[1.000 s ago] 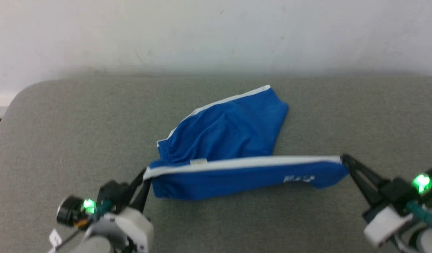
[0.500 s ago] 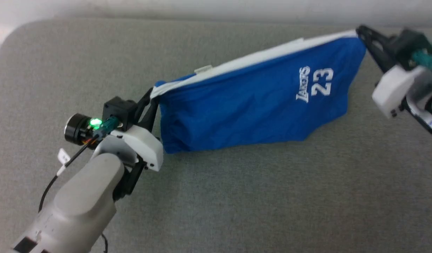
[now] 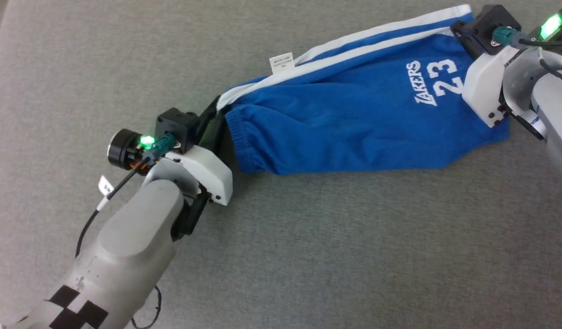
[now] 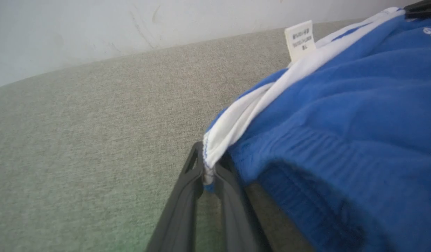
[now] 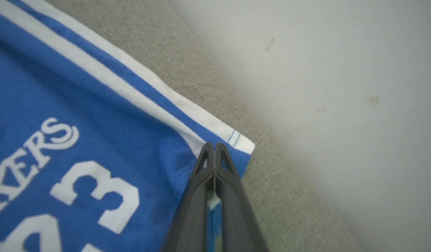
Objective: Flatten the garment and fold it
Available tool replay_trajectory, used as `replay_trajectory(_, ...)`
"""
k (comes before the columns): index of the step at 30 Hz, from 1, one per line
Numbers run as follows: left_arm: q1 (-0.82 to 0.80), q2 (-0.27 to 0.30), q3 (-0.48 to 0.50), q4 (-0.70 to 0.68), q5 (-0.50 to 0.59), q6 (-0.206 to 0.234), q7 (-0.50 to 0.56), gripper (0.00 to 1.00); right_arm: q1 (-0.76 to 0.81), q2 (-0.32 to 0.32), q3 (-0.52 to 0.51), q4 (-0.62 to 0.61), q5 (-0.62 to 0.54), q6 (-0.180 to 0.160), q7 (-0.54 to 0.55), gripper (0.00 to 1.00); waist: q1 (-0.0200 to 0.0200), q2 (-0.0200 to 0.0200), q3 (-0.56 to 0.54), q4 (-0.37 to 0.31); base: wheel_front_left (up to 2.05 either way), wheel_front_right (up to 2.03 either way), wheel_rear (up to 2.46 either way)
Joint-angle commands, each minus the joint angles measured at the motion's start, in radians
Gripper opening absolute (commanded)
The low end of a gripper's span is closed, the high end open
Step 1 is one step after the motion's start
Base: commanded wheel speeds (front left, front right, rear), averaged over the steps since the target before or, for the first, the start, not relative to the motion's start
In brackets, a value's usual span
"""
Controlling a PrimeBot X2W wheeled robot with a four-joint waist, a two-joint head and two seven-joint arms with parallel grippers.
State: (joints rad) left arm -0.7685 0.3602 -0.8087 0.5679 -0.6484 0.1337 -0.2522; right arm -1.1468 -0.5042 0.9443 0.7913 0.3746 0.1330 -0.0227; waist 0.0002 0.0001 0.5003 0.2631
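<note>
Nearest, at 8 o'clock, the left gripper [image 3: 218,104] pinched the waistband corner, its forearm angled toward 1 o'clock. The garment [image 3: 345,132], held up over the grey worktop [image 3: 354,251] a second earlier, now stretched taut between both arms, print up, its body laid down on the surface. Flattening looked well begun, folding not. Farthest, at 1 o'clock, the right gripper [image 5: 213,147] clamped the striped hem corner.

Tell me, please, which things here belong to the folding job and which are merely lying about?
Job: blue shorts; left gripper, shut on their waistband end; right gripper, shut on a hem corner.
Merely there: grey padded surface under them; pale wall behind.
</note>
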Motion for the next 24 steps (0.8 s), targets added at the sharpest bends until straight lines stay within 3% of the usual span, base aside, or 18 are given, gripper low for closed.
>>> replay_trajectory(1, 0.013, -0.004, 0.002, 0.011, 0.014, 0.002, -0.002, 1.0, -0.026, 0.003, 0.012, 0.022, 0.027, -0.002, -0.03, 0.69, -0.0002, -0.0001, -0.009, 0.011, 0.0, 0.0, 0.0)
replay_trajectory(2, 0.021, -0.006, 0.006, 0.004, 0.015, 0.002, -0.004, 1.0, -0.034, 0.001, 0.018, 0.03, 0.036, -0.002, -0.047, 1.0, -0.0002, -0.0001, -0.02, 0.007, 0.0, 0.0, 0.0)
replay_trajectory(9, 0.088, 0.007, 0.106, -0.155, 0.101, 0.08, -0.009, 1.0, -0.069, -0.052, 0.074, 0.011, 0.139, -0.002, -0.037, 1.0, -0.0002, -0.0001, -0.096, -0.005, 0.0, 0.0, 0.0)
replay_trajectory(12, 0.157, 0.014, 0.176, -0.267, 0.166, 0.126, -0.009, 1.0, -0.078, -0.104, 0.133, -0.046, 0.235, -0.002, 0.081, 1.0, -0.0002, -0.0001, -0.125, -0.004, 0.0, 0.0, 0.0)
replay_trajectory(16, 0.246, -0.004, 0.251, -0.392, 0.241, 0.168, -0.009, 1.0, -0.094, -0.203, 0.242, -0.179, 0.409, -0.002, 0.338, 1.0, -0.0002, -0.0001, -0.14, 0.015, 0.0, 0.0, 0.0)
replay_trajectory(20, 0.312, -0.039, 0.315, -0.476, 0.301, 0.183, -0.009, 1.0, -0.124, -0.283, 0.274, -0.278, 0.553, -0.002, 0.535, 1.0, -0.0002, -0.0001, -0.126, 0.042, 0.0, 0.0, 0.0)
replay_trajectory(24, 0.356, -0.097, 0.368, -0.526, 0.349, 0.175, -0.009, 1.0, -0.13, -0.299, 0.274, -0.281, 0.618, -0.002, 0.614, 1.0, -0.0002, -0.0001, -0.095, 0.076, 0.0, 0.0, 0.0)
